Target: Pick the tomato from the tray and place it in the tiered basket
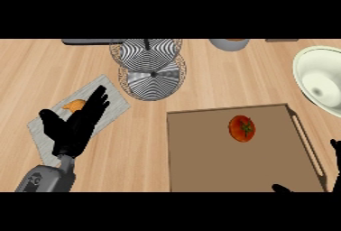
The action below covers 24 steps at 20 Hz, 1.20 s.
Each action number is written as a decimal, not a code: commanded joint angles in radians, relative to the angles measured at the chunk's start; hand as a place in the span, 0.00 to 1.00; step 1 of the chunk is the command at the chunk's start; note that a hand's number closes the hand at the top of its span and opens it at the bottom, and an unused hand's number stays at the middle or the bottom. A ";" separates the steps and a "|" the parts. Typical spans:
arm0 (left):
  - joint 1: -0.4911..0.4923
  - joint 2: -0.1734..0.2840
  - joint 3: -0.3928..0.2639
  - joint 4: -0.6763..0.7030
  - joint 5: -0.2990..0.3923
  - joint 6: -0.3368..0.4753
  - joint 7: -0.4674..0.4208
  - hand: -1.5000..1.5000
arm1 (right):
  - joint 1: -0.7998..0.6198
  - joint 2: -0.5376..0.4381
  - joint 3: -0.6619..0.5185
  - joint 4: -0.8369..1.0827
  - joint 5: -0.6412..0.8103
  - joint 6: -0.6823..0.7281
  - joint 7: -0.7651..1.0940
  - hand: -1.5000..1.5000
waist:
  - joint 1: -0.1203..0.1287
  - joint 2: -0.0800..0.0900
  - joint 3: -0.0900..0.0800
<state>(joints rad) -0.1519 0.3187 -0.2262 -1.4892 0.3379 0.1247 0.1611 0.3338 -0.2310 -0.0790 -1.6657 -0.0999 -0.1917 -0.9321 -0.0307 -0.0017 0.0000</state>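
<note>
The left hand (pixel 75 125) is rested left of the tray (pixel 200 171), fingers straight and apart. The tomato (pixel 241 128) is left on the tray, below the tiered basket (pixel 148 63), not yet picked. The right hand's (pixel 336 153) fingers cannot be told.

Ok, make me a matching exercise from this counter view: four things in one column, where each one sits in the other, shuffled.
Things:
1. tomato
2. tiered basket
3. left hand
4. white bowl

Places:
A. right edge of the counter
B. over the grey board at left
C. on the brown tray
D. top middle, behind the tray

Pairs: 1-C, 2-D, 3-B, 4-A
</note>
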 commanded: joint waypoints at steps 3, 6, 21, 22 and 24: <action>0.003 0.015 0.011 -0.008 0.001 -0.021 -0.004 0.50 | 0.212 0.006 -0.003 -0.150 0.252 -0.258 0.158 0.00 | 0.005 0.002 -0.006; -0.033 -0.011 -0.004 0.009 -0.011 -0.006 0.014 0.50 | 0.341 0.026 0.034 -0.272 0.372 -0.328 0.283 0.00 | -0.003 0.004 -0.007; -0.044 -0.058 -0.032 -0.002 -0.062 0.007 0.045 0.50 | 0.321 0.229 0.451 -0.591 1.208 -0.240 1.130 0.00 | 0.042 0.008 -0.003; -0.038 -0.077 -0.035 0.031 -0.059 -0.006 0.014 0.50 | 0.307 0.229 0.501 -0.553 1.260 -0.261 1.168 0.00 | 0.037 0.007 -0.003; -0.019 -0.052 -0.012 0.005 -0.045 -0.025 0.025 0.50 | 0.253 0.230 0.517 -0.551 1.357 -0.211 1.278 0.00 | 0.042 0.006 -0.002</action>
<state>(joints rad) -0.1921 0.2701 -0.2435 -1.4794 0.2934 0.1124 0.1945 0.6699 -0.0180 0.3761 -2.2312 1.0814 -0.4474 0.1493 0.0073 0.0053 -0.0030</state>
